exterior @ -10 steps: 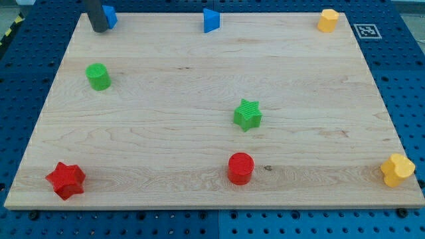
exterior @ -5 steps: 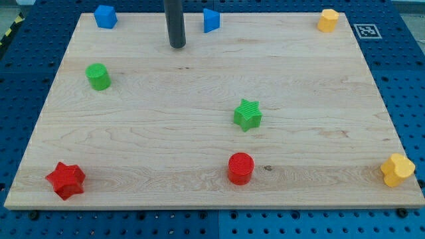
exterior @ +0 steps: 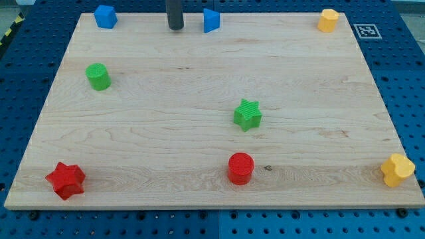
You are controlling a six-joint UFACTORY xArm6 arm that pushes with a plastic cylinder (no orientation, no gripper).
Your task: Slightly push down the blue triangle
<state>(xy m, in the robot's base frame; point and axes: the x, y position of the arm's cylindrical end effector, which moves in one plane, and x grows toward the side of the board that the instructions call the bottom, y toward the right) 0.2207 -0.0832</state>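
The blue triangle (exterior: 210,20) sits at the top edge of the wooden board (exterior: 199,133), near the middle. My tip (exterior: 175,28) is on the board just to the triangle's left, a short gap apart and not touching it. The dark rod rises out of the view's top.
A blue block (exterior: 105,16) lies at the top left, a green cylinder (exterior: 97,76) at the left, a green star (exterior: 248,114) in the middle. A red star (exterior: 66,180) and red cylinder (exterior: 240,168) lie low. Yellow blocks sit top right (exterior: 327,20) and bottom right (exterior: 397,170).
My tip moved from the blue block at the top left rightward across the board, then up toward the top edge beside the blue triangle. No block has moved.
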